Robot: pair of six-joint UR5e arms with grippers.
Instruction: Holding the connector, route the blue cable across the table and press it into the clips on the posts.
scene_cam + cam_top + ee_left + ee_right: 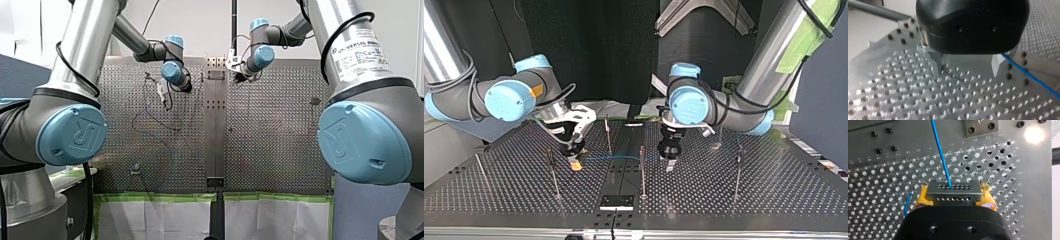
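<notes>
Clamping connector (953,192): my right jaws

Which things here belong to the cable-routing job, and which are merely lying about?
Job: blue cable, connector in my right claw, posts, my open left claw.
Lying about: black plate, green-edged white sheets.

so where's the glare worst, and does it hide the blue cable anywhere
right wrist view: one hot glare spot on the table, well clear of the blue cable and connector; left wrist view: table shines pale beside my left hand, cable readable; top view: even light, dark backdrop; front view: faint sheen, cable barely shows.
</notes>
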